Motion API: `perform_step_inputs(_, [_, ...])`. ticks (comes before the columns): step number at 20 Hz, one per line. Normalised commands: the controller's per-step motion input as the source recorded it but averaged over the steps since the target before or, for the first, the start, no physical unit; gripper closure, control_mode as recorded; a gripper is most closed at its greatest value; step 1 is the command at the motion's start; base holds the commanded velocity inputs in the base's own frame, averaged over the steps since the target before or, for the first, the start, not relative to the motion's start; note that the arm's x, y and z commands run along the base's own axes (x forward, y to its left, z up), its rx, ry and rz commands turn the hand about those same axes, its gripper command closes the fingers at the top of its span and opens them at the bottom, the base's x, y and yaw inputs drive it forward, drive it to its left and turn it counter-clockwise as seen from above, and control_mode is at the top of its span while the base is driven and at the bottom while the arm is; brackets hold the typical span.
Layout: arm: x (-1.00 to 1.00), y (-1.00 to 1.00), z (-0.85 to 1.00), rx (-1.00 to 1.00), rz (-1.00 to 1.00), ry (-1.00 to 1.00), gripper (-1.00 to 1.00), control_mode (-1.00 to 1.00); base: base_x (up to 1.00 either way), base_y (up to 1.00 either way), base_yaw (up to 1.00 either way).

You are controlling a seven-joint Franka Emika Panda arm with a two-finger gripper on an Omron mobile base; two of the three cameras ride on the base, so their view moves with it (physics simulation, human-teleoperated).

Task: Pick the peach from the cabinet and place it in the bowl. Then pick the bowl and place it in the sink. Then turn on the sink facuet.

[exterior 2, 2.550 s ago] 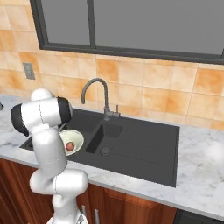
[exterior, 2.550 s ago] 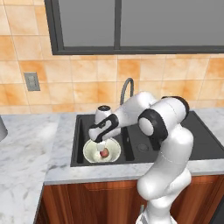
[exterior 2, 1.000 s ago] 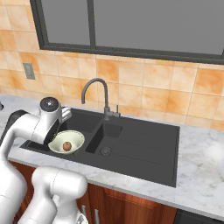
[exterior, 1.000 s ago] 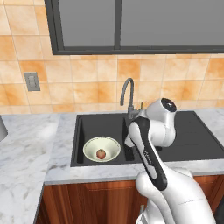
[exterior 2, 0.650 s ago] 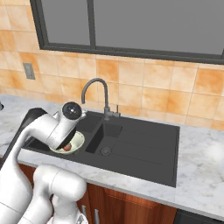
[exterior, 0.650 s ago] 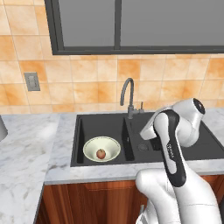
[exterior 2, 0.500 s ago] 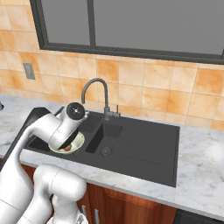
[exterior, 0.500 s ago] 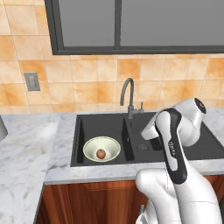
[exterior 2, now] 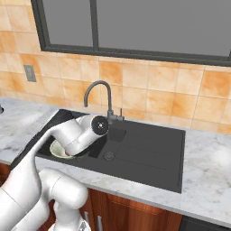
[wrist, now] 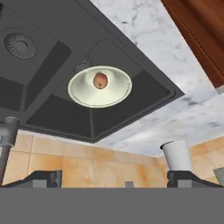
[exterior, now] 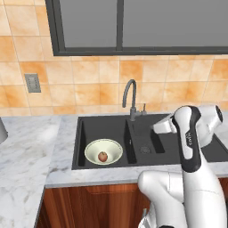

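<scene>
You face an orange-tiled wall [exterior: 93,89] with a dark-framed window [exterior: 120,26] above, a grey outlet [exterior: 32,83] at left, white marble counter [exterior: 26,147] over reddish-brown wood cabinets [exterior: 89,207].

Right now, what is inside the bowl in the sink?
The peach lies alone at the middle of the bowl, which sits in the left basin of the sink. The bowl floor directly under the peach is covered.

Left basin of sink [exterior: 82,133] occupied by bowl [exterior: 103,151]; right basin left unobstructed. Faucet [exterior: 129,95] stood at rear divider, blocking approach from behind.
</scene>
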Motion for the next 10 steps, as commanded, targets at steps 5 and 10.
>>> perform_step_inputs(5, [0.00, -0.05, 0.53, 0.56, -0.42, 0.22, -1.00, -1.00, 0.00, 0.00, 0.00])
perform_step_inputs(10, [0.00, 0.00, 0.40, 0.52, -0.45, 0.38, -1.00, -1.00, 0.00, 0.00, 0.00])
